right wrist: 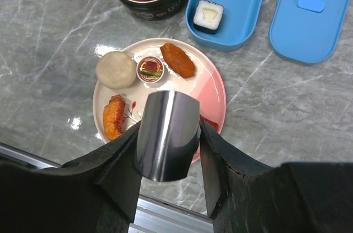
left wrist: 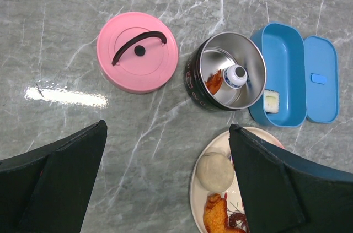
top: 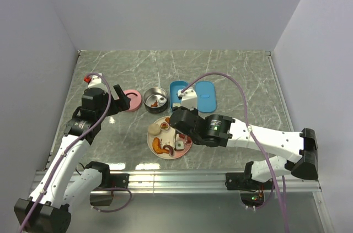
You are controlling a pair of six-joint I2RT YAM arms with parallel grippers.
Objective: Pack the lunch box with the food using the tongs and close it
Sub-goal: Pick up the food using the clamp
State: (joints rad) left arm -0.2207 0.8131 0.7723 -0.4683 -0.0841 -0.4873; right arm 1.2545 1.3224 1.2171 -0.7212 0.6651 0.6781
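Back row, L to R: round lid (left wrist: 138, 52); pot (left wrist: 231, 48); lunch box (left wrist: 281, 57); box lid (left wrist: 321, 79); round lid apart from pot; pot hard against lunch box; box lid just beside lunch box on R. In pot: shrimp (left wrist: 214, 81) + small bottle (left wrist: 236, 76), side by side. In lunch box: sushi piece (left wrist: 271, 101), near end. Plate (right wrist: 212, 87) in front of pot & lunch box. On plate: bun (right wrist: 116, 69) at L; small round piece (right wrist: 150, 69) just R of bun; fried piece (right wrist: 177, 60) R of that; 2nd shrimp (right wrist: 114, 116) in front of bun. Tongs (right wrist: 165, 134) over near part of plate.
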